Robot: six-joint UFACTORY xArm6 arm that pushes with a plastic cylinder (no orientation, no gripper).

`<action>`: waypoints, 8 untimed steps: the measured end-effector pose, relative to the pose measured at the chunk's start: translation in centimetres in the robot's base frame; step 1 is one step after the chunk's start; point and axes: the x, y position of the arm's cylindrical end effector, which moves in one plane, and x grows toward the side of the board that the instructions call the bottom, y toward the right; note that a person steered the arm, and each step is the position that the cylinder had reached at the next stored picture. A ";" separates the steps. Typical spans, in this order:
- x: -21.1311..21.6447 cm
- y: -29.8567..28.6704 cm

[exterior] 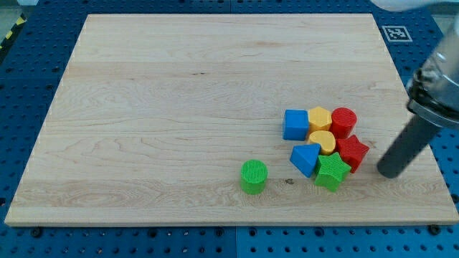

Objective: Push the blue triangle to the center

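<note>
Upper part of the arm cut off at the view's right edge and top; only the grey collar and the dark rod visible. My tip (388,172) resting on the counter (179,107) near its right edge, toward the bottom-right corner, just to the right of the red star (353,152) with a small gap between. No jaws on this rig, so nothing to report as spread or pressed together.

Blue triangle (305,158) lying in the counter's lower-right part, well away from the centre, at the bottom-left of a tight cluster. Touching it on its right, the green star (332,171); above and right of it, a yellow block (323,141), shape hard to make out, rounded on top, partly overlapped in view by its neighbours. Blue cube (295,124) just above the triangle. Beside the cube, a yellow hexagon (320,118), then a red cylinder (343,121) at the cluster's top right. Red star and green star standing between my tip and the triangle.

Green cylinder (254,176) alone, left of the cluster, near the bottom edge. Small dark mark on the wood between it and the triangle. Fiducial tag (396,33) off the counter's top-right corner, on blue pegboard (29,86).
</note>
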 end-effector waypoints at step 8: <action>2.9 -5.5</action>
